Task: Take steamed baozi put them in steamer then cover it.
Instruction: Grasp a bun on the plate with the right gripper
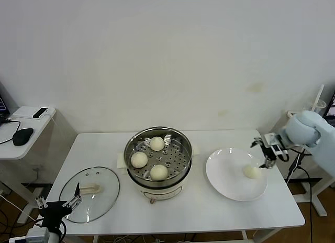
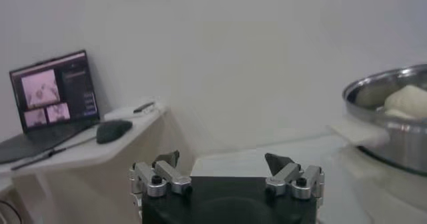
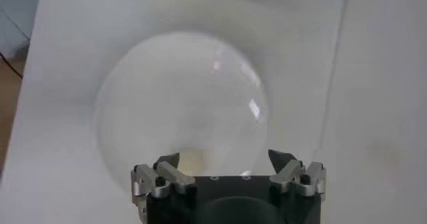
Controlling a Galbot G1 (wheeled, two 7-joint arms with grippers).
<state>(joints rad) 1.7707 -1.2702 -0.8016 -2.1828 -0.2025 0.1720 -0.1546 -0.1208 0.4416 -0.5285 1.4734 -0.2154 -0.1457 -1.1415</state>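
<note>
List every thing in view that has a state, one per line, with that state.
Steamer: uncovered, three baozi on its tray.
Fourth baozi: on the plate, not gripped.
Cover: off, flat on the table, handle up.
Right gripper: open, above the plate beside the fourth baozi.
Left gripper: open, empty, raised well above the table.
Laptop: screen on.
</note>
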